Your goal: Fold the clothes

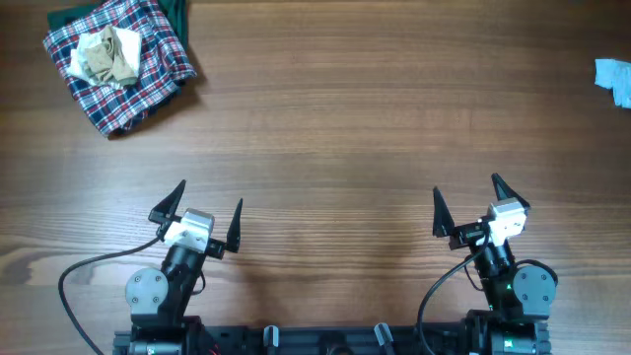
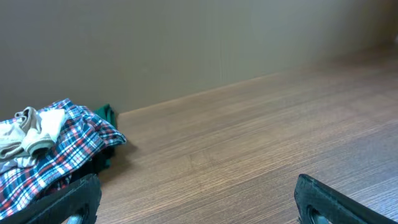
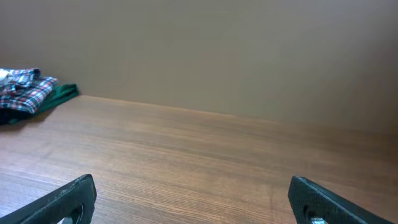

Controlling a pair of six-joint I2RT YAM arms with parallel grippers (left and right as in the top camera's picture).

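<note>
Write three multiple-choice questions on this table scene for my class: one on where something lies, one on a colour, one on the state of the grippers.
1. Where does the pale blue cloth lie in the overhead view?
A) in the centre
B) at the far right edge
C) in the near left corner

2. What colour is the small cloth lying on the plaid cloth?
A) black
B) purple
C) beige

3. How do the left gripper and the right gripper stand?
A) both open and empty
B) both shut
C) one closed on fabric

Answers:
1 B: the picture's right edge cuts it off.
2 C: a crumpled beige piece sits on the plaid.
3 A: each gripper is spread wide over the wooden table, with nothing between its fingers.
</note>
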